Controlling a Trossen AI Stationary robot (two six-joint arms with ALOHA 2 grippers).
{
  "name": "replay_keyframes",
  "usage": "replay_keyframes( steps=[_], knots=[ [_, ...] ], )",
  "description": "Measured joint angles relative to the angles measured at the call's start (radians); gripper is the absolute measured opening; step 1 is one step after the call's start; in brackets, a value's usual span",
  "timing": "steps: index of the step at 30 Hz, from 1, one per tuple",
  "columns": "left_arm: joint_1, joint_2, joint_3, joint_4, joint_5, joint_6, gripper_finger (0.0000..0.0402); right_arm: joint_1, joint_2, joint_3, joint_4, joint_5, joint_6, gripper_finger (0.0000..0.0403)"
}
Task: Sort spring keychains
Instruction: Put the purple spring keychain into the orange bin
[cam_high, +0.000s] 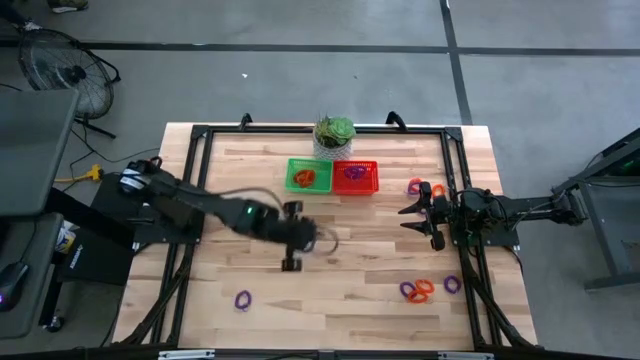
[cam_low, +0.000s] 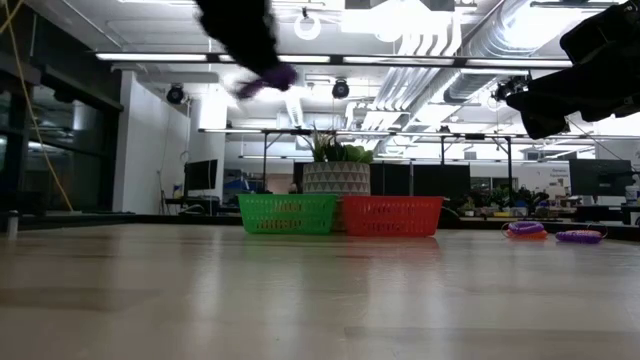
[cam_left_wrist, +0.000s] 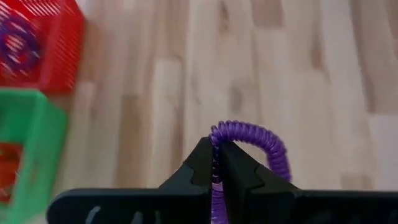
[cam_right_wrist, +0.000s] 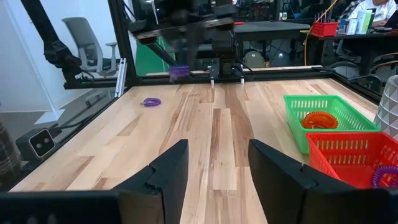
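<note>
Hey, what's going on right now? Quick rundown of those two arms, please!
Left gripper shut on a purple keychain, lifted above mid-table. Right gripper open, empty, waiting at the right side. Red basket ahead, nothing in the way.

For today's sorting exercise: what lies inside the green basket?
Inside the green basket lie orange spring keychains; its mesh walls hide the pile's lower part, so no exact count.

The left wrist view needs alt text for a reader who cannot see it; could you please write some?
The left claw is shut on a purple coiled keychain above a pale wooden table. To one side sit a red basket holding a purple coil and a green basket.
</note>
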Motion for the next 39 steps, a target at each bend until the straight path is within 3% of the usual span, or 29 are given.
replay_keyframes(
  steps=[7, 18, 32, 39],
  knots=[
    [0.228, 0.056, 0.0, 0.209, 0.075, 0.145, 0.0005, 0.0, 0.0, 0.0, 0.0, 0.0, 0.0, 0.0157],
    [0.462, 0.204, 0.028, 0.52, 0.109, 0.075, 0.0005, 0.0, 0.0, 0.0, 0.0, 0.0, 0.0, 0.0163],
    [0.523, 0.436, 0.304, 0.435, 0.165, 0.073, 0.0005, 0.0, 0.0, 0.0, 0.0, 0.0, 0.0, 0.016],
    [0.527, 0.465, 0.335, 0.414, 0.153, 0.073, 0.0005, 0.0, 0.0, 0.0, 0.0, 0.0, 0.0, 0.0161]
  ],
)
